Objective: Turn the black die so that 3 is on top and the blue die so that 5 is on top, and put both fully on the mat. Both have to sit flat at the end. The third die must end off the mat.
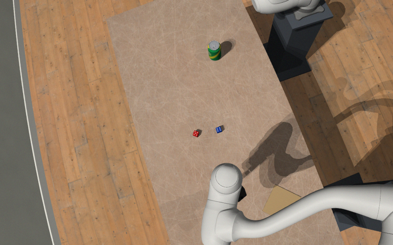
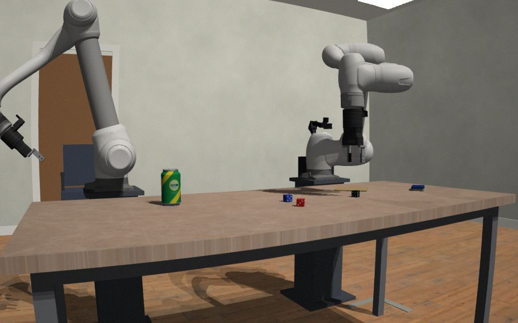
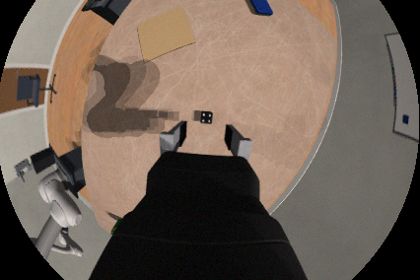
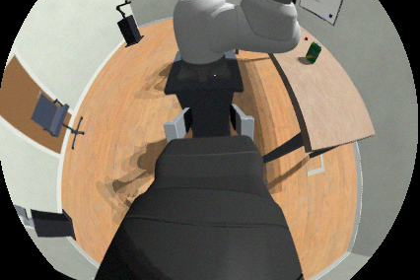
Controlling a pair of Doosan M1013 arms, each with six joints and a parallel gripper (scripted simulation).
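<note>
1. Top: blue die (image 1: 218, 129) (image 2: 287, 197) off mat (image 1: 280, 200) (image 2: 351, 189) (image 3: 167, 34), 6 up; prob. one qtr-turn.
2. Ext.: L gripper (image 2: 355, 159) (image 3: 205, 134) above black die (image 2: 355, 194) (image 3: 206, 117), off mat.
3. L wrist: jaws spread, 4 up; prob. needs half-turn. Centre, square to faces, grip low.
4. R wrist: R gripper (image 2: 41, 155) (image 4: 211, 121) spread, empty.

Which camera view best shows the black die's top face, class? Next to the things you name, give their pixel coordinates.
The left wrist view: it looks down on the black die (image 2: 355, 194) (image 3: 206, 117), showing four pips on top. The exterior view shows it small, mostly from the side. The top and right wrist views don't show it.
</note>
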